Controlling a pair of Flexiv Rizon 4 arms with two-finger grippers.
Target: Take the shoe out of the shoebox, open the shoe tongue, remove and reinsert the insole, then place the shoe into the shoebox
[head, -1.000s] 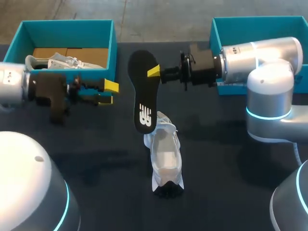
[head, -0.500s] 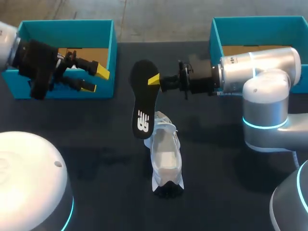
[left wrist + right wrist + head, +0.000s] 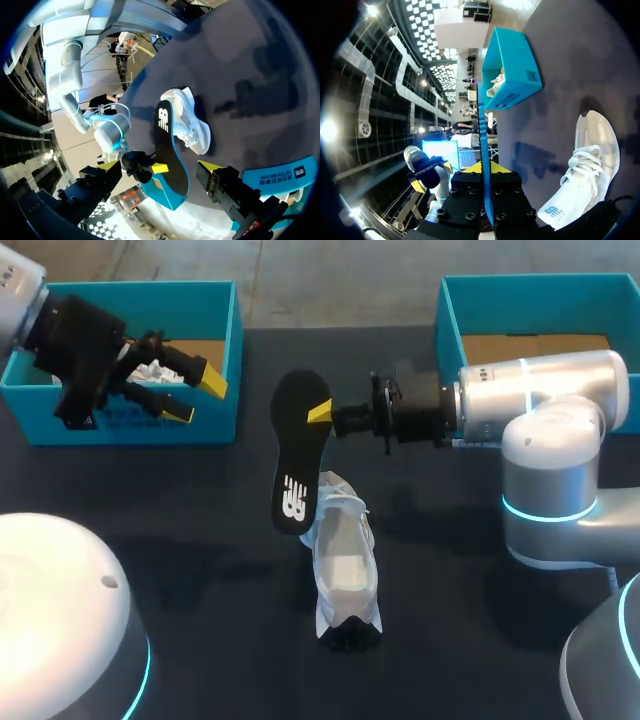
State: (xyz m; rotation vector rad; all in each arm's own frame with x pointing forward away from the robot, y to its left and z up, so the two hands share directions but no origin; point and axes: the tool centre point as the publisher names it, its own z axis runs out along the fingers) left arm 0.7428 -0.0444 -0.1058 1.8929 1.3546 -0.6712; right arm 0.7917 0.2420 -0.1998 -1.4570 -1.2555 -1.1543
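In the middle, the right gripper pinches the black insole over the shoe. At the upper left, the left gripper hangs open by the box

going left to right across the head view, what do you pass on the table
left shoebox → black insole → white shoe → right shoebox
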